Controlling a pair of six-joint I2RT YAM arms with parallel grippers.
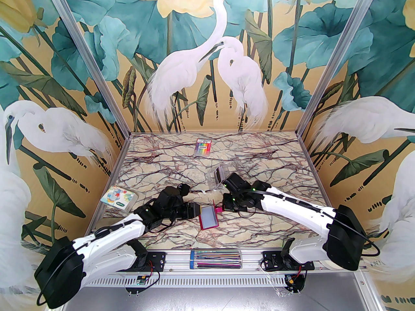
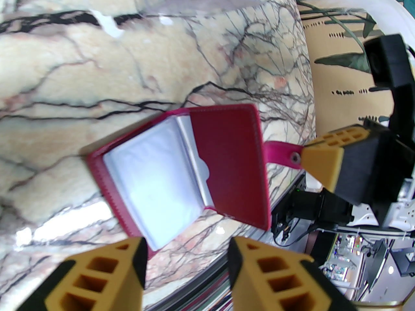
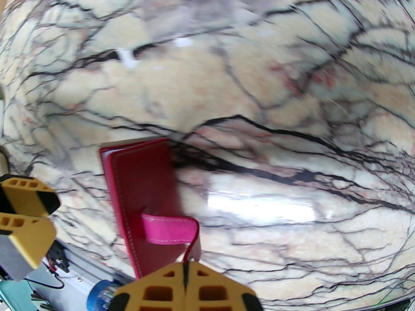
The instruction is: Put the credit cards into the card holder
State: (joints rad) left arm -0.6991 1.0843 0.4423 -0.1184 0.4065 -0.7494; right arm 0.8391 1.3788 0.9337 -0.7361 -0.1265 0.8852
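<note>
The card holder (image 1: 209,218) lies open on the marble table, dark red with clear sleeves (image 2: 155,180) facing up. Its pink snap tab (image 2: 280,150) sticks out to the right, and my right gripper (image 3: 186,270) is shut on this tab (image 3: 168,230). My left gripper (image 2: 186,261) hovers at the holder's left edge, open, fingers apart with nothing between them. In the top view it sits at the holder's left side (image 1: 196,211). The credit cards (image 1: 222,173) look like thin grey pieces standing in a small clear plastic box (image 1: 214,178) behind the right gripper.
A rainbow-striped pack (image 1: 202,147) lies at the back of the table. A colourful patterned white square (image 1: 118,197) sits at the left edge. A clear case of coloured sticks (image 1: 215,258) lies on the rail between the arm bases. A small white scrap (image 2: 108,24) lies by the box.
</note>
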